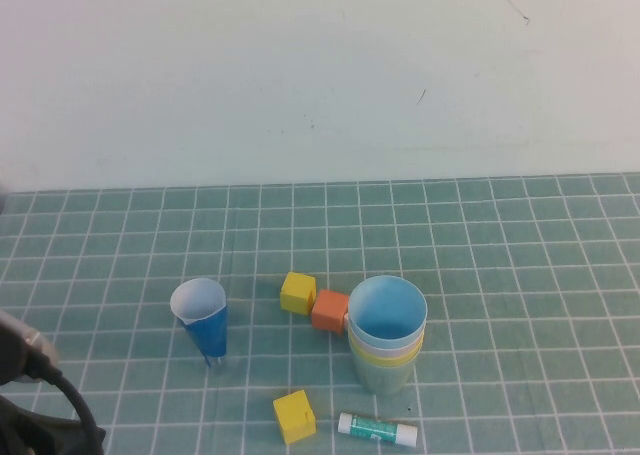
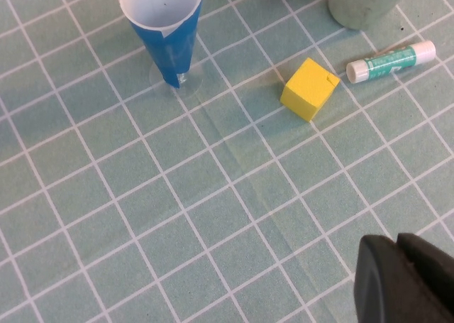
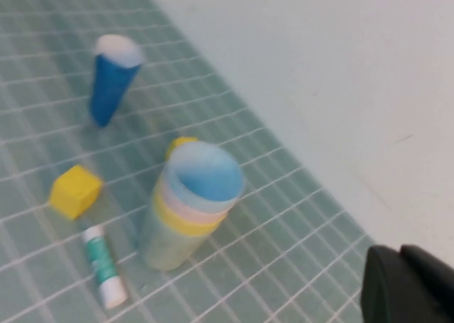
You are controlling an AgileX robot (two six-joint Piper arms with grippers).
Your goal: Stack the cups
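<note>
Four cups (image 1: pixel 386 335) nested, apparently complete; left gripper (image 2: pixel 397 280) and right gripper (image 3: pixel 401 284) both closed, empty, withdrawn to the table's near side.

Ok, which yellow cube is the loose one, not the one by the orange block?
Start at the stack of cups on the green tiled mat. On its near-left side, beside the glue stick, sits the yellow cube. It stands alone, while the other yellow cube touches the orange block.

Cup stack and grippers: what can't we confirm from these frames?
- Cup stack: inner cups show only rims; left wrist view crops its top.
- Orange cube: hidden behind the stack in the right wrist view.
- Left gripper, right gripper: shut, cropped at frame corners; right one not visible from high view.
</note>
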